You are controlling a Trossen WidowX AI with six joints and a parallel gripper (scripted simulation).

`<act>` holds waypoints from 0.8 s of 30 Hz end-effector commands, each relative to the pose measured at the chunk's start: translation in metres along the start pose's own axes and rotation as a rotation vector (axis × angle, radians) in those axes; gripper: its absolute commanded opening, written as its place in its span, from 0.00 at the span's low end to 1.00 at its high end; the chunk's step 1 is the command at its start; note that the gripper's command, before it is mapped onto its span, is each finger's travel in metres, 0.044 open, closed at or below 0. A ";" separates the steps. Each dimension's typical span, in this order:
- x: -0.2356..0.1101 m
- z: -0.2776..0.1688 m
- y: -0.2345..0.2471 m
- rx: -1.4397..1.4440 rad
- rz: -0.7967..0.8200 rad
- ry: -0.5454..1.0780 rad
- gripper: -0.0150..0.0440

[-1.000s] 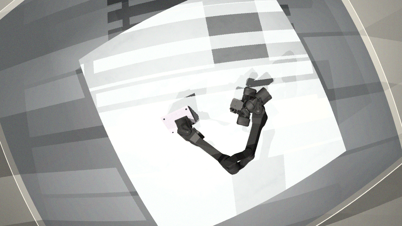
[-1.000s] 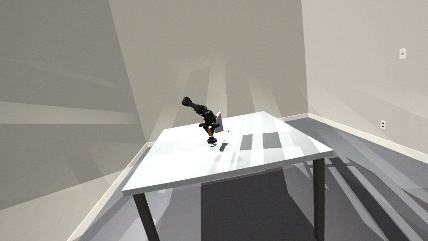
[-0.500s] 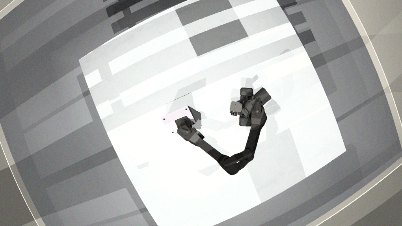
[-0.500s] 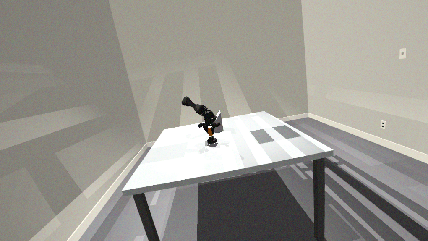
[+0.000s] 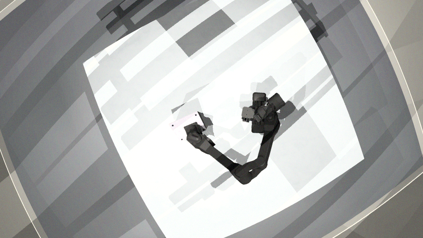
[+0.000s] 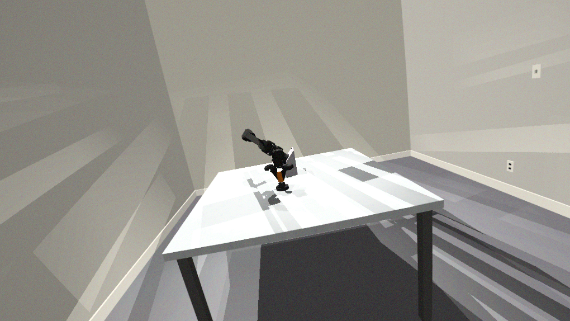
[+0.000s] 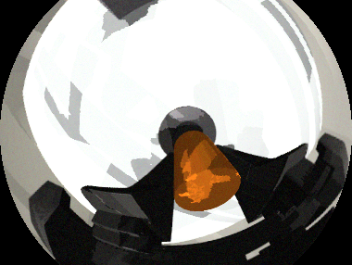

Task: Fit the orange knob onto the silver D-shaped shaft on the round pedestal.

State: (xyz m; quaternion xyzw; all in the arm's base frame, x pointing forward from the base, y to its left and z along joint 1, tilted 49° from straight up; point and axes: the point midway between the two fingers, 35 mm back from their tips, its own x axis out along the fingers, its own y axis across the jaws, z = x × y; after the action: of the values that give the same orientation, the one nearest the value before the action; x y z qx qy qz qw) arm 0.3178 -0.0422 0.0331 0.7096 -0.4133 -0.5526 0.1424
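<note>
My gripper is shut on the orange knob and holds it upright between both dark fingers. In the wrist view the knob's far end points at the dark round pedestal, which shows just beyond it. In the exterior view the pedestal stands on the white table directly under the knob, with the knob's lower end close above it. I cannot tell whether they touch. The silver shaft is hidden by the knob. In the overhead view the wrist and gripper cover both knob and pedestal.
The white table also carries shifting grey shadows. A pale upright panel stands by the arm's base, close behind the gripper as the exterior camera sees it. The elbow juts out over the table.
</note>
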 end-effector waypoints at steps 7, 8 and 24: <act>0.009 0.002 0.000 -0.004 0.003 0.003 0.25; 0.010 0.002 0.000 -0.004 0.003 0.003 0.25; 0.012 0.001 0.000 0.005 0.001 -0.001 0.48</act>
State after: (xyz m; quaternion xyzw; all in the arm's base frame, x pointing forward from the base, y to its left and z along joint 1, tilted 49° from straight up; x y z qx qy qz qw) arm 0.3174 -0.0519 0.0248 0.7091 -0.4154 -0.5521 0.1406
